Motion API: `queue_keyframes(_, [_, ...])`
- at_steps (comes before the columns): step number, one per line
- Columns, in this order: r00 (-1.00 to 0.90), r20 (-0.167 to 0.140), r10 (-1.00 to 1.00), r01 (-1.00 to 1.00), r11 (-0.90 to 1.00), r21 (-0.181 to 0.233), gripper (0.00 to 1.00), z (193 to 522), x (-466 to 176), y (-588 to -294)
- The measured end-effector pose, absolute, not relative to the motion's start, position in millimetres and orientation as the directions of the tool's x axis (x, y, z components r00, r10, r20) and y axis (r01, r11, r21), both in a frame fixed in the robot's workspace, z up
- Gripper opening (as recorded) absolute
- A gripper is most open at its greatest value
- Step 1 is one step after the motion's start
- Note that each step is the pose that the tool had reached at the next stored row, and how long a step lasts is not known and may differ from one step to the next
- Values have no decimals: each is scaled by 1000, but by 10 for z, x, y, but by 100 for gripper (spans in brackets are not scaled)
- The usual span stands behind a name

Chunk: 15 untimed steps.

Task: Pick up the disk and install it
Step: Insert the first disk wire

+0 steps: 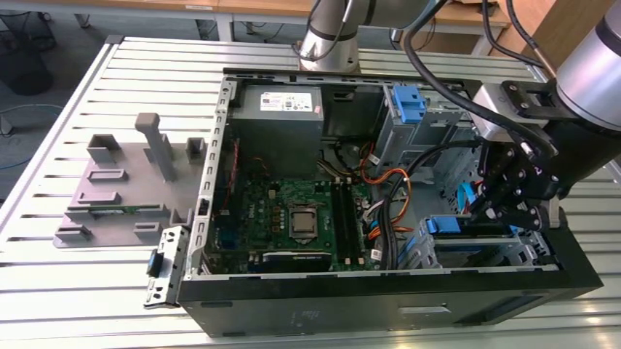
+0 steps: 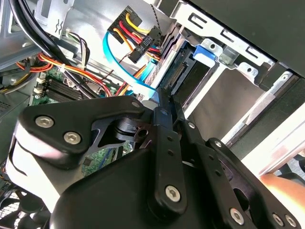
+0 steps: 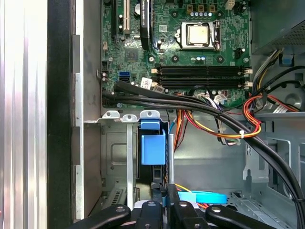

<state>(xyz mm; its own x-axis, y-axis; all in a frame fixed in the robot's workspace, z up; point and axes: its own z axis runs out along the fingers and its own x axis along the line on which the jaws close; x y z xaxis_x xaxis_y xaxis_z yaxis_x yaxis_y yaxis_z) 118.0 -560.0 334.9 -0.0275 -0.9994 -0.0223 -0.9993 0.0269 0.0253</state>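
The disk (image 1: 449, 225) stands on edge in the drive cage at the exterior view's lower right corner of the open computer case, its blue bracket tab (image 3: 152, 145) uppermost between the metal rails. In the second wrist view the disk (image 2: 193, 71) lies inside the cage with its connector end facing my fingers. My gripper (image 1: 488, 214) hangs right over that cage. Its black fingertips (image 2: 163, 98) are closed on something thin, close to the disk's end. In the first wrist view the gripper (image 3: 167, 198) appears just below the blue tab.
The motherboard (image 1: 301, 211) fills the case floor, with a grey power supply (image 1: 281, 102) behind it. Black, orange and red cables (image 3: 214, 114) and a flat blue cable (image 2: 126, 67) run beside the cage. A blue latch (image 1: 409, 102) stands at the back. A grey fixture plate (image 1: 116, 189) lies outside.
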Motion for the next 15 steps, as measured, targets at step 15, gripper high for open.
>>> queue_keyframes(15, [-27, -22, -999, -999, 27, 25, 16, 3302, 1180, -5604])
